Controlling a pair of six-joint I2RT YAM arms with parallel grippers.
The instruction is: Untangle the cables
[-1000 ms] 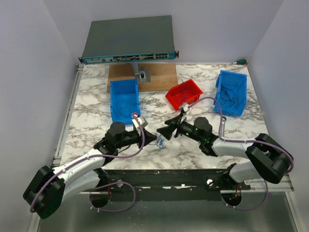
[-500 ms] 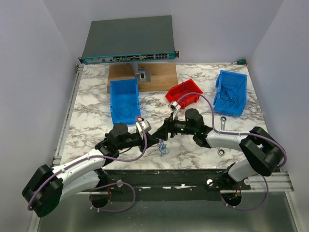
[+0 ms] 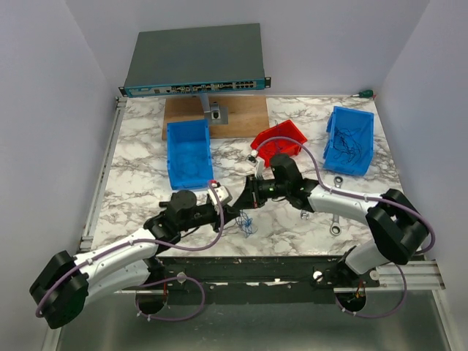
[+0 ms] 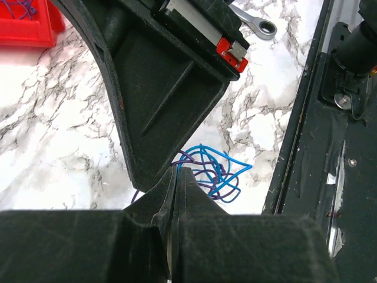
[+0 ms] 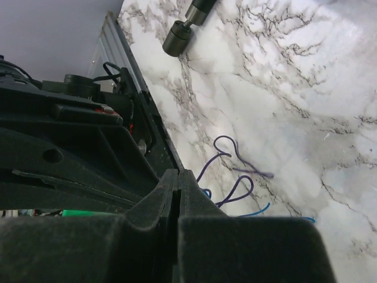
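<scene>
1. The tangle of hair-fine blue and purple cables (image 3: 247,223) hangs in a small loose clump above the white marble-patterned table (image 3: 139,146). It hangs near the front edge, between the tips of the two arms and well apart from the red plastic bin (image 3: 279,143).
2. The left gripper (image 3: 238,214) has its fingers pressed flat together with no gap. In its wrist view (image 4: 177,177) the cables (image 4: 217,177) fan out from just past the fingertips, and a purple strand runs back under them, so it looks to have a strand pinched.
3. The right gripper (image 3: 247,200) meets it almost tip to tip from the opposite side. Its fingers (image 5: 178,175) are likewise fully closed. Purple loops of the cables (image 5: 250,172) reach up to the tips, but I cannot tell whether a strand is actually caught.
4. Judged from this, the step in hand is taking a two-sided hold on the clump, ready for the first separation. Nothing is untangled yet.
5. The next move calls for drawing the grippers slowly apart, low over the table. Watch that each carries a different strand and that the loops open out, not cinch into a knot.
6. If one side comes away empty, it needs to reopen and re-pinch.
</scene>
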